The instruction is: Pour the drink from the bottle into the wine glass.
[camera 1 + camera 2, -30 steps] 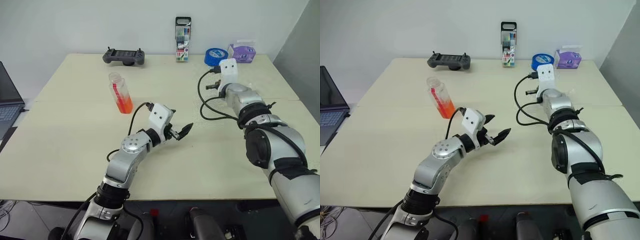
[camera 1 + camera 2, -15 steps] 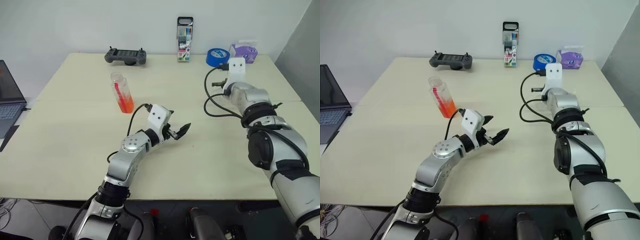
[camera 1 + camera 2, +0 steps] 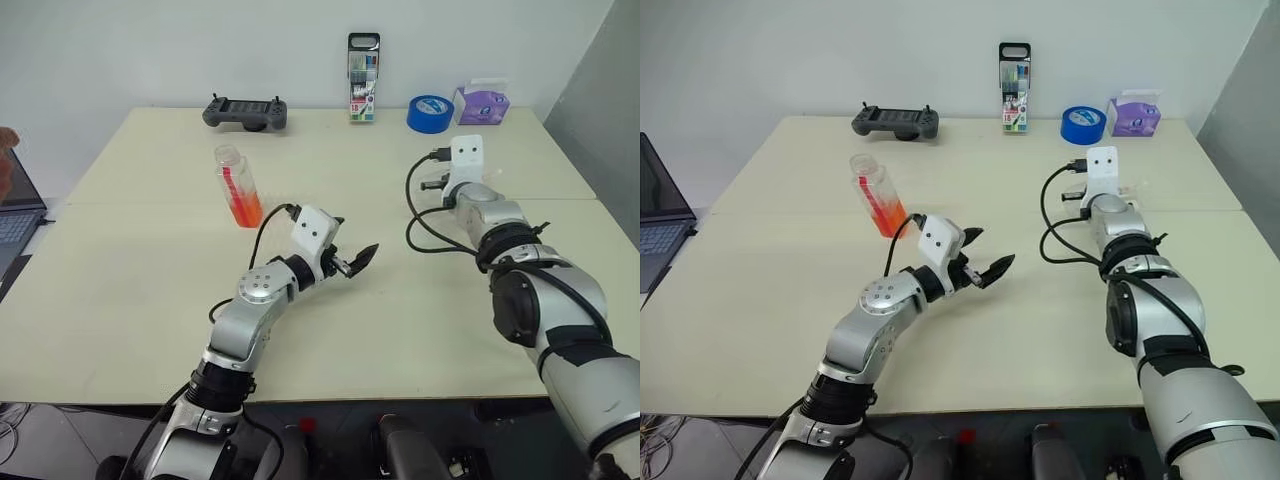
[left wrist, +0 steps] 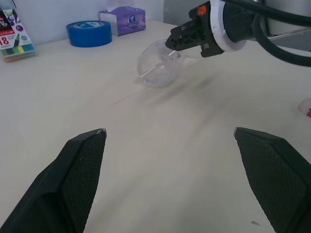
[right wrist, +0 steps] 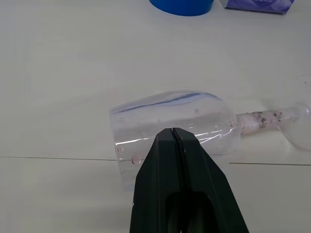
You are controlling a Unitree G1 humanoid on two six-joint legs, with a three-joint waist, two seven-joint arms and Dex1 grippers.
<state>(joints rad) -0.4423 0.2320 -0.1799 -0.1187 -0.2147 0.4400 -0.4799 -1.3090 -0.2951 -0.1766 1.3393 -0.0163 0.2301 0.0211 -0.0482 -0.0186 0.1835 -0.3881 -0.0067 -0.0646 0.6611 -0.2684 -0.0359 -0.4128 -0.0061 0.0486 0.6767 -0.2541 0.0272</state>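
Observation:
The wine glass (image 5: 170, 119) lies on its side on the cream table (image 3: 150, 300), its stem (image 5: 257, 120) and foot pointing away from the bowl. My right gripper (image 5: 172, 132) is shut, and its joined tips rest at the bowl's side without holding it. The left wrist view also has the glass (image 4: 158, 68) with the right gripper (image 4: 177, 39) at its bowl. The bottle (image 3: 238, 186), with the orange-red drink in its lower part, stands at mid-left of the table. My left gripper (image 3: 352, 245) is open and empty over the table's middle, right of the bottle.
Along the far edge stand a black game controller (image 3: 245, 112), a clear marker case (image 3: 363, 65), a blue tape roll (image 3: 430, 113) and a purple tissue box (image 3: 483, 102). A laptop (image 3: 660, 215) sits off the table's left side. A person's hand (image 3: 5, 165) shows at the left edge.
My right hand has come down and a little to the right, toward the table. The left gripper has stayed in place, still open.

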